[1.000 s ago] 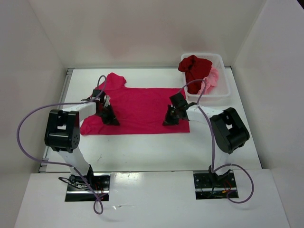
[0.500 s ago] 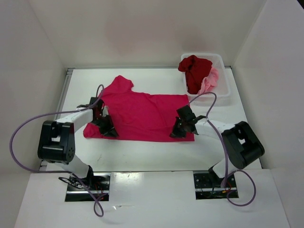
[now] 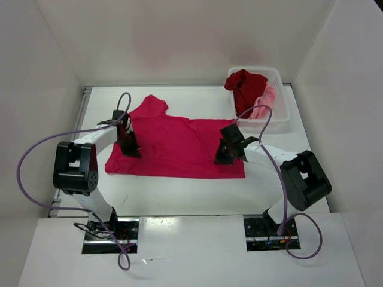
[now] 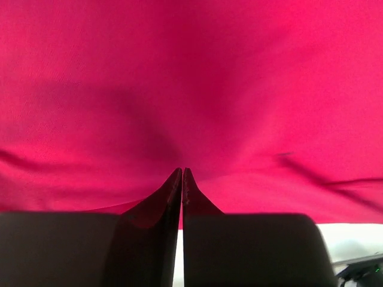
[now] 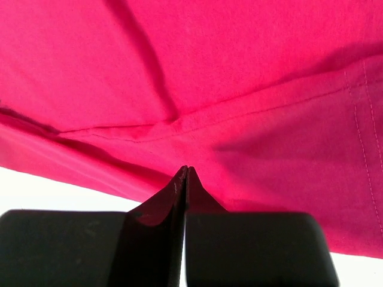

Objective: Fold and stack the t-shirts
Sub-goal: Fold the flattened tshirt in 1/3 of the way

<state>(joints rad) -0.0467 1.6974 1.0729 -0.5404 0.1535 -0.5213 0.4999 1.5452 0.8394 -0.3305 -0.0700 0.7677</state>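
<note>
Bright crimson-pink cloth t-shirt (image 3: 176, 146) just got tugged nearer and smoothed flat on the white table (image 3: 179, 196). Left end effector (image 3: 130, 146) and right end effector (image 3: 229, 152) both clamped shut, just above it. First fold next, I'd guess.

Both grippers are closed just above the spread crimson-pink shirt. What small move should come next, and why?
Probably lift the left gripper and right gripper together a little. Each is shut just above the crimson-pink shirt, which lies flat and unfolded; an even lift would give them room to open for folding.
</note>
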